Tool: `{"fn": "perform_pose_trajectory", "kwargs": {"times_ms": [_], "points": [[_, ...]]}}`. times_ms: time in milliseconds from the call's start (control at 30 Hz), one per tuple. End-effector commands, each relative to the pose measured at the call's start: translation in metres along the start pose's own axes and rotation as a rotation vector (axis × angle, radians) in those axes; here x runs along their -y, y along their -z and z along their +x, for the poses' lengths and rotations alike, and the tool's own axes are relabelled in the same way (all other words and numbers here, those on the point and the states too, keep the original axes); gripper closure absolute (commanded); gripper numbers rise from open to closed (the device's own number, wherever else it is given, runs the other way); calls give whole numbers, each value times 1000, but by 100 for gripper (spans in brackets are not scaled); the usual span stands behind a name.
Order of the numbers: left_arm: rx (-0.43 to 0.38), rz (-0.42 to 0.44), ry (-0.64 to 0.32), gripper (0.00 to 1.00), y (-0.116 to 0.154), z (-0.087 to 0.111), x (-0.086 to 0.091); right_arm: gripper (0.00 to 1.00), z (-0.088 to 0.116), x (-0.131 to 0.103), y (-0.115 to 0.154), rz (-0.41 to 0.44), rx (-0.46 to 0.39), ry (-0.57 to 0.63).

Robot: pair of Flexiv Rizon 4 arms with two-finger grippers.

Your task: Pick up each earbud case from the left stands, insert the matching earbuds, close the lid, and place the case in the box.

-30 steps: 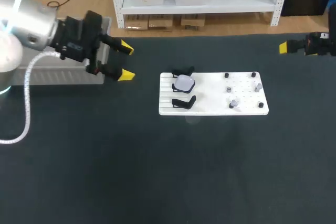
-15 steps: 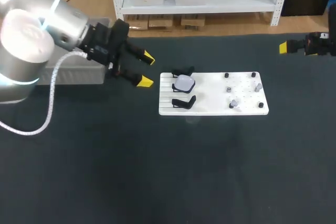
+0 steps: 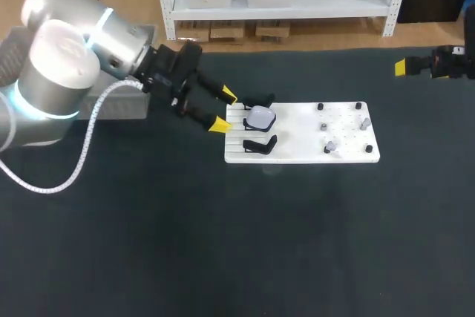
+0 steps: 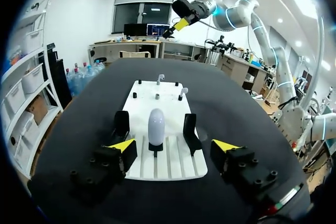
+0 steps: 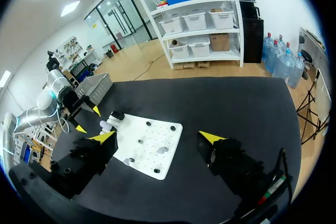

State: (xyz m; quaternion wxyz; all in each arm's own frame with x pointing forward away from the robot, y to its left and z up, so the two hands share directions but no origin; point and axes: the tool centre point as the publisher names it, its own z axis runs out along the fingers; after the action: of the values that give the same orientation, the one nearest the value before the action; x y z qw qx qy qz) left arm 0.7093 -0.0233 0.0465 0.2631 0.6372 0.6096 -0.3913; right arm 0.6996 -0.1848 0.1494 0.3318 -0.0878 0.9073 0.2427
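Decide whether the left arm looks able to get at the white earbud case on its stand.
Probably yes. The left pincer is open at the edge of the white board, the earbud case stands straight ahead of it, and nothing lies between them.

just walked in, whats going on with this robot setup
The left gripper, open, hovers at the edge of the white slotted board, lined up with the white oval earbud case standing between two black stands. Nothing is held yet. The right gripper hangs open, far off to the right.
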Motion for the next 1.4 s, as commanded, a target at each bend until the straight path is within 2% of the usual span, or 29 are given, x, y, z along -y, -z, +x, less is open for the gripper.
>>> {"fn": "perform_pose_trajectory", "kwargs": {"times_ms": [33,133,433,633,833,1100,1400], "points": [[9,1,1,18,-7,2,-1,0,0,0,0,1,-1,0],[23,2,10,31,-11,1,-1,0,0,0,0,1,-1,0],[37,1,15,40,-32,5,0,0,0,0,0,1,-1,0],[53,-19,4,50,-41,2,-6,0,0,0,0,1,-1,0],[54,-31,1,55,-46,2,-16,0,0,0,0,1,-1,0],[55,-53,-1,51,-47,3,-21,0,0,0,0,1,-1,0],[70,-82,-8,55,-50,1,-26,0,0,0,0,1,-1,0]]}}
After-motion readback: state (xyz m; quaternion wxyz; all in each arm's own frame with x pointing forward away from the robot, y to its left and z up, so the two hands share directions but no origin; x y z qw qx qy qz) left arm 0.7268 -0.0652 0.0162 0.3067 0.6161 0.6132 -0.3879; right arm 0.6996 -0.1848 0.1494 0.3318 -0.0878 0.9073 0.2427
